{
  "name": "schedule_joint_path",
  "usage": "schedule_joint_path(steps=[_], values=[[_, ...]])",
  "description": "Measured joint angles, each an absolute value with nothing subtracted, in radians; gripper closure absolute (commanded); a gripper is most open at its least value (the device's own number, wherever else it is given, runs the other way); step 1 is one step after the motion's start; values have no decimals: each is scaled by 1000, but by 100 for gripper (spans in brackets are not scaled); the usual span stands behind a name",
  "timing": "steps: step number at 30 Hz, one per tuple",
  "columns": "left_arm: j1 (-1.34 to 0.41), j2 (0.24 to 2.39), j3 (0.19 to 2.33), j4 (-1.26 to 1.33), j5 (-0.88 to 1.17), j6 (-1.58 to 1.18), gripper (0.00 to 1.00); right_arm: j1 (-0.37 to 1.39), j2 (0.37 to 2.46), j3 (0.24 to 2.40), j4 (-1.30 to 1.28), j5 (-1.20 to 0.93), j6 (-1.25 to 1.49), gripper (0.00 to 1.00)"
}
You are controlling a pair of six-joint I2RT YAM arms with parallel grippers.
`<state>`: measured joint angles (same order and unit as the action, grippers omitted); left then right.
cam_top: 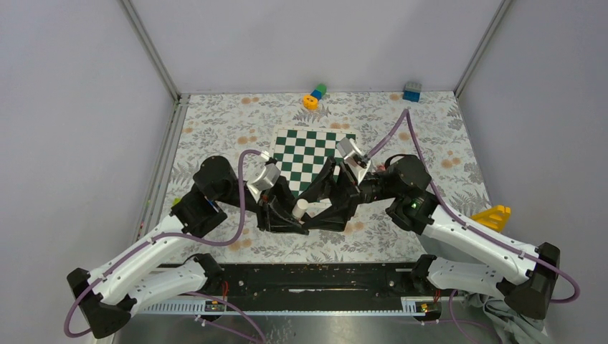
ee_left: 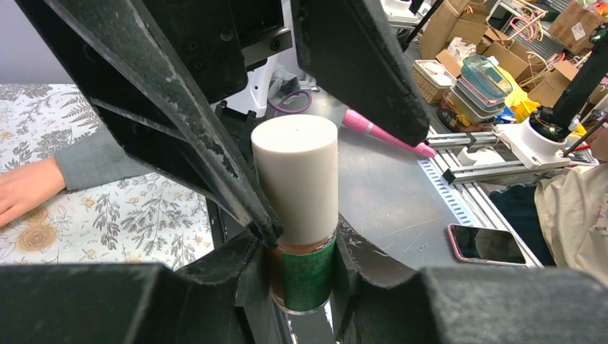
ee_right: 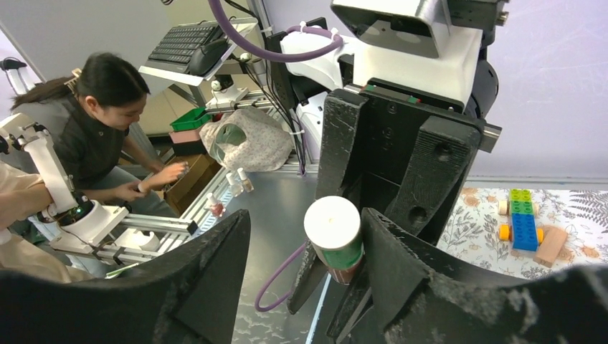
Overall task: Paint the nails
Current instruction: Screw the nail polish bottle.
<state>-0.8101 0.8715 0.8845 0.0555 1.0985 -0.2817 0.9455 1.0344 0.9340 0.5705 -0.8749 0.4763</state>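
Note:
My left gripper (ee_left: 305, 252) is shut on the base of a small nail-polish bottle (ee_left: 307, 276) with a green label, and holds it upright high above the table. Its tall white cap (ee_left: 295, 178) stands between the fingers of my right gripper (ee_right: 305, 244). That gripper is open: one finger (ee_right: 401, 251) lies against the cap (ee_right: 332, 222), the other (ee_right: 208, 265) stands well apart. From above, both grippers meet round the cap (cam_top: 300, 208). A light-skinned hand (ee_left: 25, 190) in a grey sleeve (ee_left: 93, 161) rests on the floral cloth; its nails are out of view.
A green-and-white chessboard (cam_top: 308, 158) lies behind the grippers. Toy blocks (cam_top: 313, 95) and a blue block (cam_top: 411, 90) sit at the back wall, a yellow piece (cam_top: 493, 215) at the right. Beyond the table's front rail are a phone (ee_left: 487, 244) and a pink pen (ee_left: 387, 134).

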Motion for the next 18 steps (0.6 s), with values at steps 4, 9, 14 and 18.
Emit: schedule_joint_path(steps=[4,9,14,18], values=[[-810,864,884,56,1097,-281,100,949,1046,934,570,-872,476,43],[-810,863,884,55,1093,-281,100,952,1054,937,558,-857,471,50],[-810,863,884,54,1091,-280,100,955,1060,940,546,-836,452,67],[-805,864,884,43,1084,-276,100,955,1061,950,511,-814,417,85]])
